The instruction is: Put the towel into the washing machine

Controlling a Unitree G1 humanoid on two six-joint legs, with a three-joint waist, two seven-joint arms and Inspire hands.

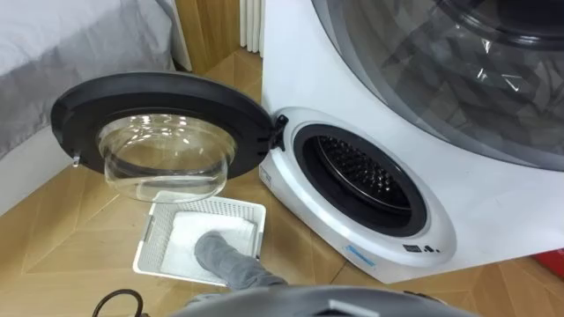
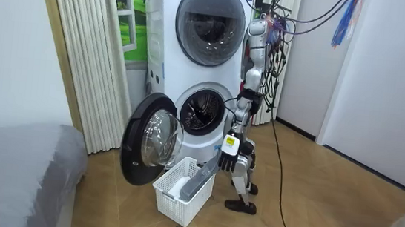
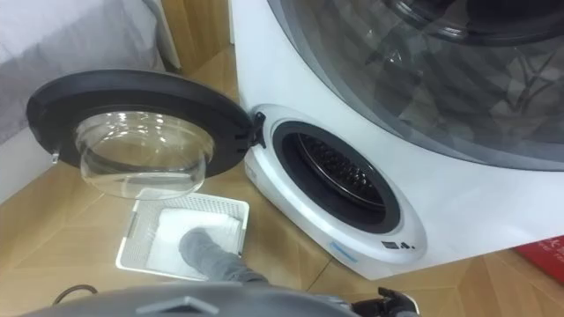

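So it's one grey towel [image 1: 222,255], one white basket [image 1: 152,239] and one washing machine [image 1: 304,224] with its round door [image 1: 159,92] swung wide open. The towel's bottom end sits in the basket and the rest runs up toward the robot. The room view shows what the eye views don't: the left hand [image 2: 228,152], arm hanging low, fingers open by the towel's top end. The right eye view catches a sliver of the right hand [image 3: 394,301], and I can't tell what its fingers are doing.

A grey towel [image 3: 207,254] trails from the white basket [image 3: 132,238] beside the washing machine [image 3: 291,106], door [image 3: 132,92] open.
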